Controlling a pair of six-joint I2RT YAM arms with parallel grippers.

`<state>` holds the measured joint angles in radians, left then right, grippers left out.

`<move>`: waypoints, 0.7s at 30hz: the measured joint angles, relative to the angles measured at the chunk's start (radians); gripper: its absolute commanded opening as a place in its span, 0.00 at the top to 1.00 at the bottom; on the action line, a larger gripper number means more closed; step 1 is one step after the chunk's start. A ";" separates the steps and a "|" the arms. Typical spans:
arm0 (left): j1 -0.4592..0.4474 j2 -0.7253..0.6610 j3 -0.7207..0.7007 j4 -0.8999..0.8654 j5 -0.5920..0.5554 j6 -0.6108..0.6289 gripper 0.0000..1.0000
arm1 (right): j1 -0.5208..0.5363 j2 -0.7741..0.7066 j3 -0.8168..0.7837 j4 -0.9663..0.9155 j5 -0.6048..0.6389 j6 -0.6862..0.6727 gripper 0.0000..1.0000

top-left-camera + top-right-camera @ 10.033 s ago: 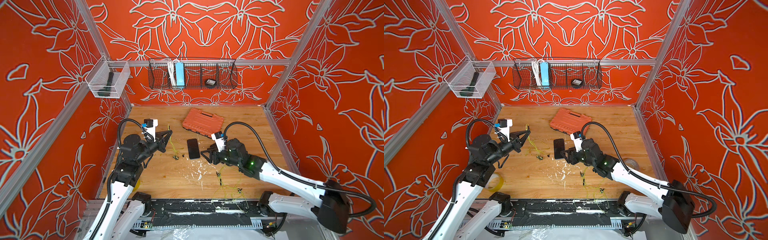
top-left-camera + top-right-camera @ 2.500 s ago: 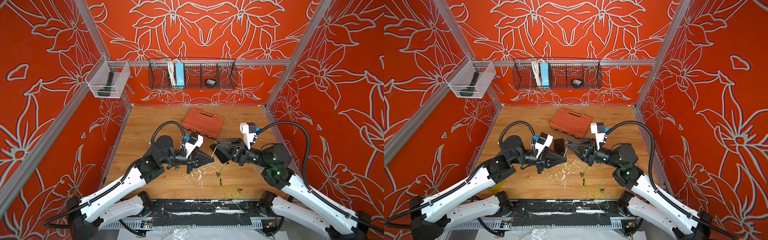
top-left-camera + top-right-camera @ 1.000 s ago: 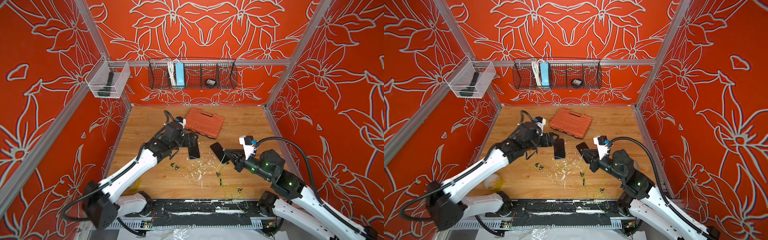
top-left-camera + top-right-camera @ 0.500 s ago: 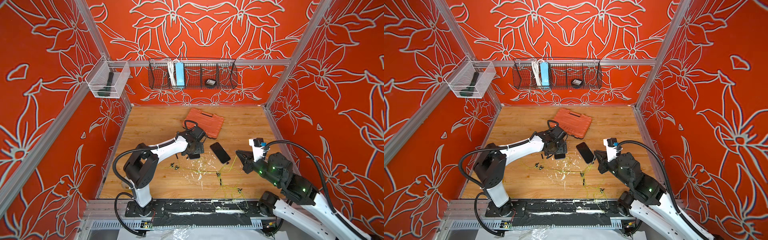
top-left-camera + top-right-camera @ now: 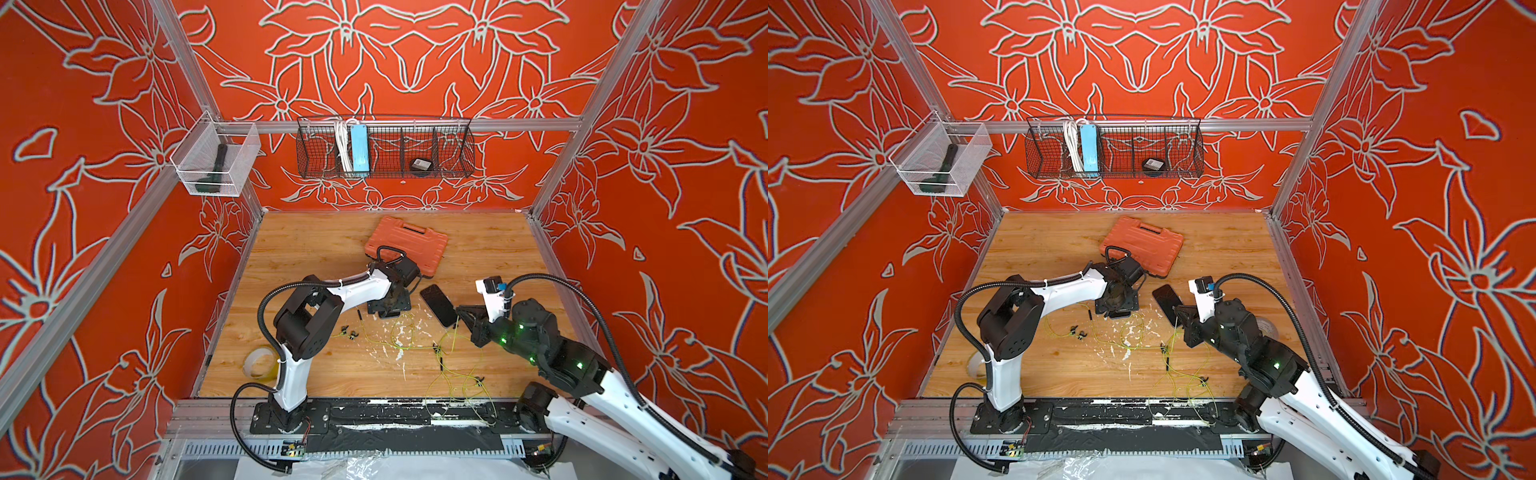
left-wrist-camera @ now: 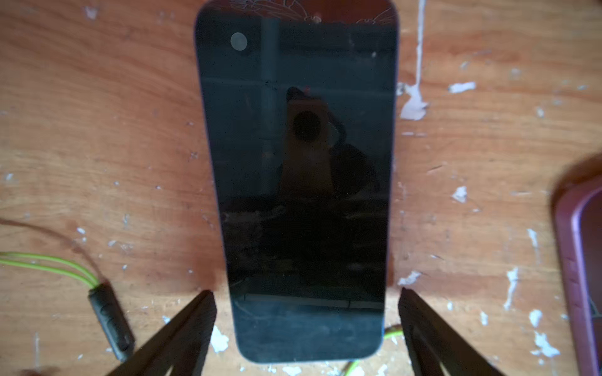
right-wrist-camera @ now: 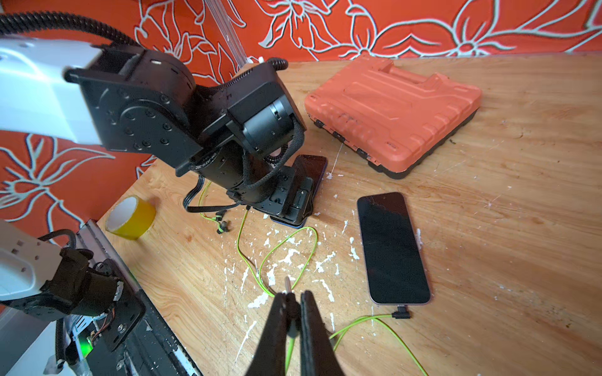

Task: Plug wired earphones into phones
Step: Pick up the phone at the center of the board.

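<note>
On back wall (image 5: 374, 62), wire basket (image 5: 451, 153): white cable (image 5: 341, 145), blue strip (image 5: 359, 147).

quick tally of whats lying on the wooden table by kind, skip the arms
phones: 2
earphone sets: 2
orange case: 1
tape rolls: 2
total: 7

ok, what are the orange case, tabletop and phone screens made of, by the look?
Orange case: moulded plastic, matte; ribbed, rounded edges. Tabletop: wood or wood-look laminate; visible grain, white flecks. Phone screen: probably glass, glossy; dark, with clear reflections.
</note>
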<state>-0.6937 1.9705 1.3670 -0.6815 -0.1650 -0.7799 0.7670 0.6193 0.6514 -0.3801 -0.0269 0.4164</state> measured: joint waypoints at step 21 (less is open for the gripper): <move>0.003 0.015 -0.003 0.010 0.027 0.014 0.34 | 0.000 0.220 -0.190 0.358 -0.124 0.099 0.97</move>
<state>-0.6910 1.9854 1.3640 -0.6716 -0.1379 -0.7662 0.7670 0.8394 0.4614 -0.0223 -0.1513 0.5152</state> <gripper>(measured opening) 0.717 0.091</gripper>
